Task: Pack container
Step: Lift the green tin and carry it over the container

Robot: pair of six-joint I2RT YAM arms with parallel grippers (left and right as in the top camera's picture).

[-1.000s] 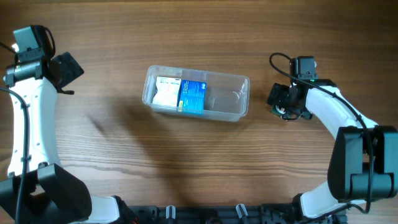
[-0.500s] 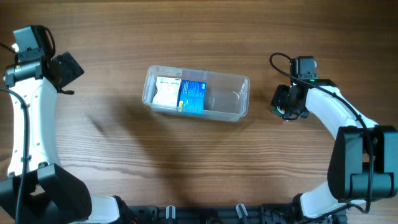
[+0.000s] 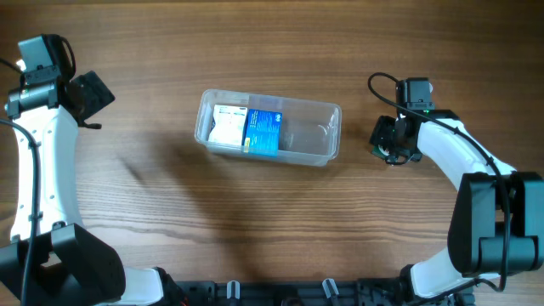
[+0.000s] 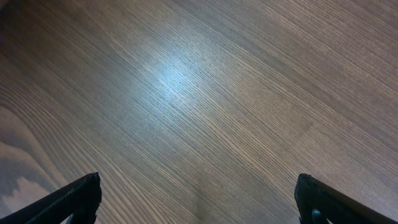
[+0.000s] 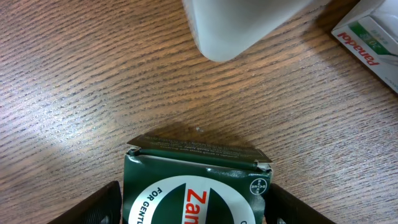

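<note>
The clear container lies in the middle of the table with a white box and a blue box in its left half. My right gripper is just right of the container, low over the table. In the right wrist view it is part open around a dark green box with a white oval label. A pale rounded corner of another object fills the top of that view. My left gripper is open and empty far to the left; its view shows its fingers over bare wood.
A white box with red lettering shows at the top right edge of the right wrist view, beside the pale corner. The right half of the container holds nothing. The table is brown wood.
The right gripper's fingers have drawn in around the green box. The left arm and the container have not moved.
</note>
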